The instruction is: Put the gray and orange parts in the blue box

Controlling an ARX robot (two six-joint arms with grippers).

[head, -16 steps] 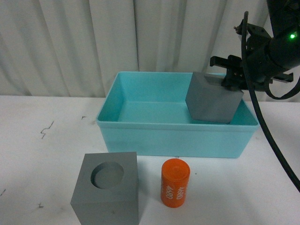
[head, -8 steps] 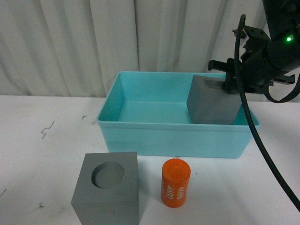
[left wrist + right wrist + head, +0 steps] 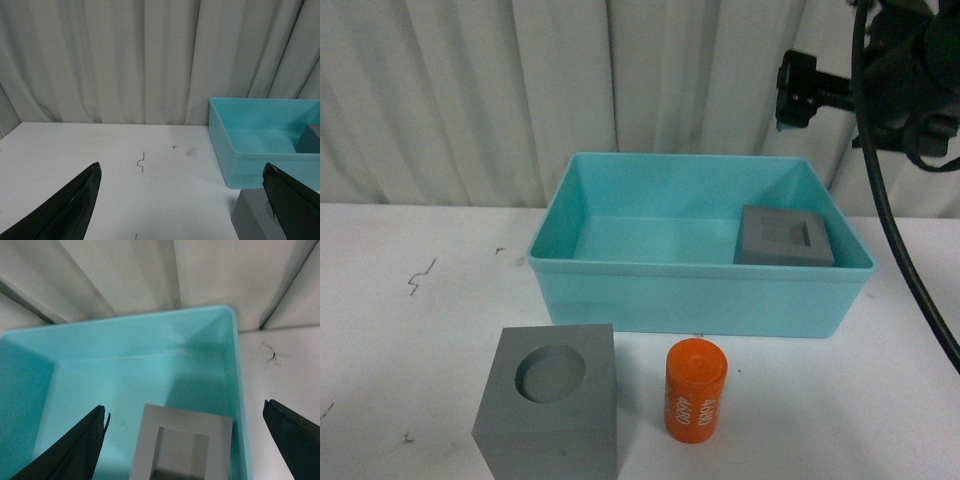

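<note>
Square-recess cube [image 3: 785, 236] inside box [image 3: 700, 300]; round-recess cube [image 3: 550, 405] and cylinder [image 3: 694, 390] before it.

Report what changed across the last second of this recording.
The right gripper let go of the square-recess gray cube, which dropped from a tilted hold to lie flat on the floor of the blue box, recess up. The gripper then rose up and away, jaws open. The round-recess gray cube, the orange cylinder and the box stayed put.
</note>
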